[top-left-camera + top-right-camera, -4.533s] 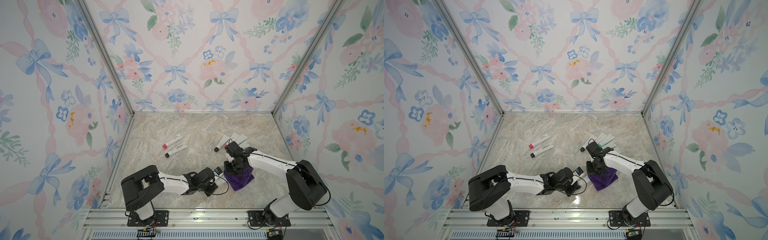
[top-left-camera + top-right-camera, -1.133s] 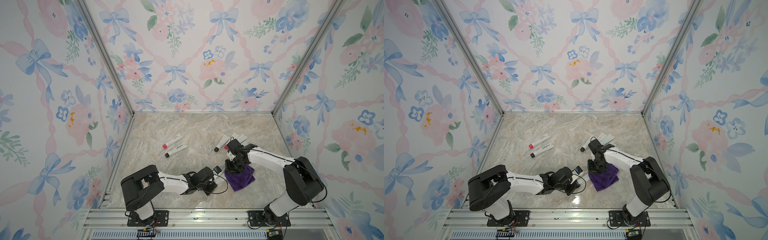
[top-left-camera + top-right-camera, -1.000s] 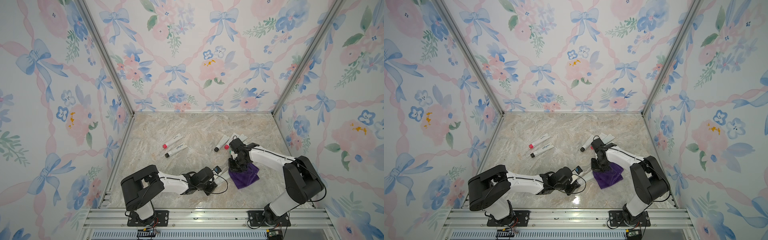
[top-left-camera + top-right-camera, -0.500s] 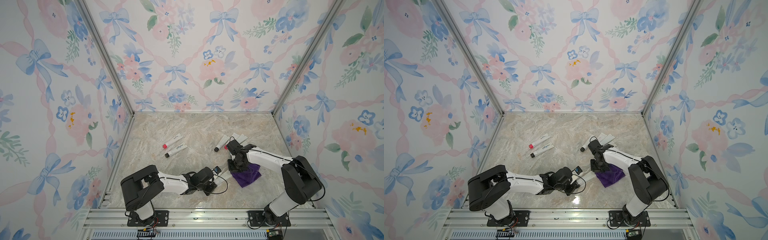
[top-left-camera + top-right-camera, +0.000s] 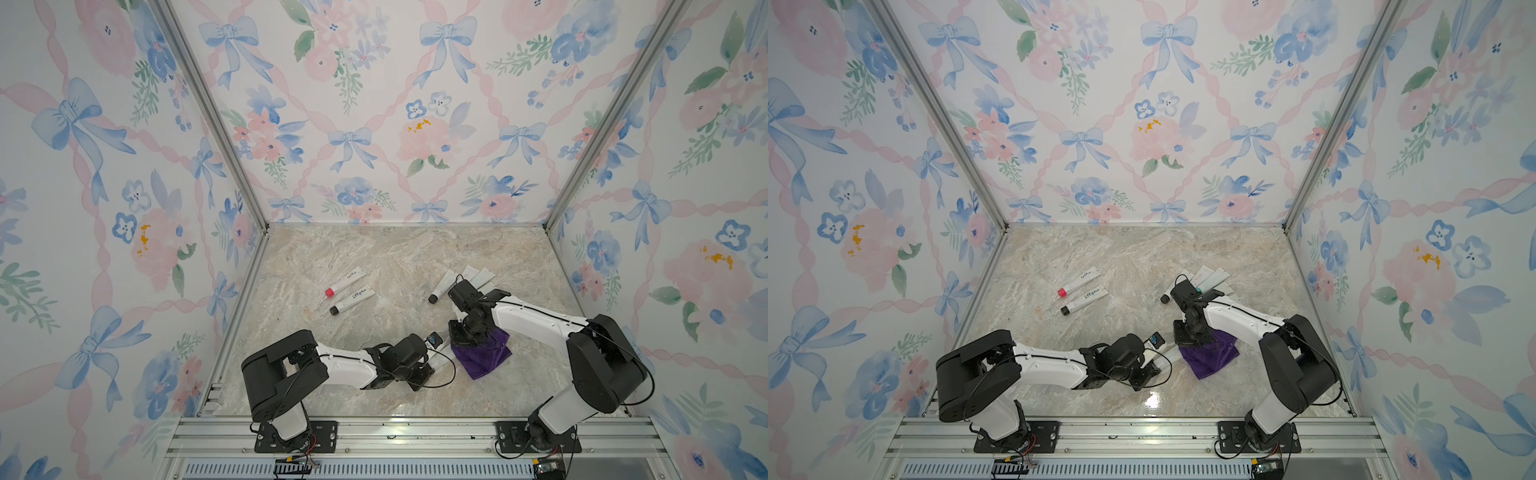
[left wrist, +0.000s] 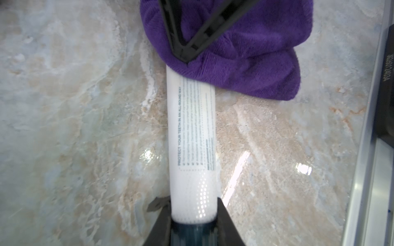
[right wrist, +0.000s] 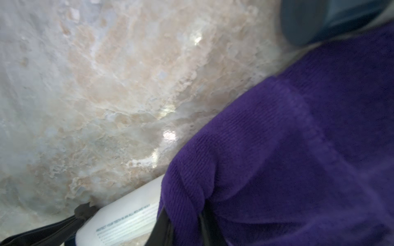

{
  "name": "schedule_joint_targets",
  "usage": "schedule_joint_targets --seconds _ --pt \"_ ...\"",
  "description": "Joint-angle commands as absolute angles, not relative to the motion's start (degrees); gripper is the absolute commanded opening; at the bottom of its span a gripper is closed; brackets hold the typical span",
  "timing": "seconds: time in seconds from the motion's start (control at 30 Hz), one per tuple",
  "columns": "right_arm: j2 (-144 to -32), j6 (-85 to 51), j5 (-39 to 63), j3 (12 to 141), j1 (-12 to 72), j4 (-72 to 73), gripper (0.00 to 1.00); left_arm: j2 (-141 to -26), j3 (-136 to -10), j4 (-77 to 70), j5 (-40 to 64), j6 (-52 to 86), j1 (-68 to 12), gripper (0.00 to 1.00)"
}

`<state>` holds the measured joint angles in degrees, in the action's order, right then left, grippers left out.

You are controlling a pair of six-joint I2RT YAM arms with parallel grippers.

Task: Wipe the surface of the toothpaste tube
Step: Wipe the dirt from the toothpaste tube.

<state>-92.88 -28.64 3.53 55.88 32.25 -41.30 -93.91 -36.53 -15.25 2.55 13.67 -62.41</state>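
Looks like a staged lab booth: floral wallpaper (image 5: 374,124) on aluminium frame (image 5: 210,112), marble-look tabletop (image 5: 374,249), mounting rail (image 5: 415,436).

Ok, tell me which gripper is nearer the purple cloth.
Right. The right gripper is shut on the cloth, holding it on one end of the tube. The left gripper grips the tube's cap end, clear of the cloth.

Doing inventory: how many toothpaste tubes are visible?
7: held tube in the left gripper, partly under the purple cloth; red-capped tube and black-capped tube paired mid-table; four tubes clustered behind the right arm, which may hide more.
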Motion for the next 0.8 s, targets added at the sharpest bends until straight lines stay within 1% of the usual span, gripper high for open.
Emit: schedule_joint_targets --seconds 0.0,0.07,0.17,0.33,0.43,0.53,0.67,0.77 --pt "-96.4 -26.2 -4.7 55.6 29.0 -46.5 0.20 -94.2 -35.4 -13.4 1.0 13.5 -61.7 0.28" --pt "-96.7 -25.9 -5.6 55.6 27.9 -46.4 0.20 -94.1 -35.4 -13.5 1.0 13.5 -61.7 0.28" --pt "-96.4 -26.1 -3.7 55.7 27.8 -45.4 0.20 -94.2 -35.4 -13.5 1.0 13.6 -61.7 0.28" --pt "-95.2 -27.9 5.3 55.2 30.9 -42.5 0.20 -94.3 -35.6 -13.5 1.0 13.5 -61.7 0.28" --pt "-91.8 -29.8 11.7 54.4 33.4 -40.5 0.20 -94.4 -35.6 -13.5 1.1 13.5 -61.8 0.28" --pt "-90.3 -31.4 15.1 53.7 36.0 -39.4 0.20 -94.4 -35.6 -13.5 1.0 13.5 -61.7 0.28" --pt "-89.6 -32.2 16.5 52.5 38.0 -38.8 0.20 -94.4 -35.7 -13.5 1.1 13.5 -61.7 0.27" --pt "-90.9 -30.8 13.0 52.0 36.4 -40.3 0.20 -94.4 -35.6 -13.5 1.1 13.5 -61.7 0.28"
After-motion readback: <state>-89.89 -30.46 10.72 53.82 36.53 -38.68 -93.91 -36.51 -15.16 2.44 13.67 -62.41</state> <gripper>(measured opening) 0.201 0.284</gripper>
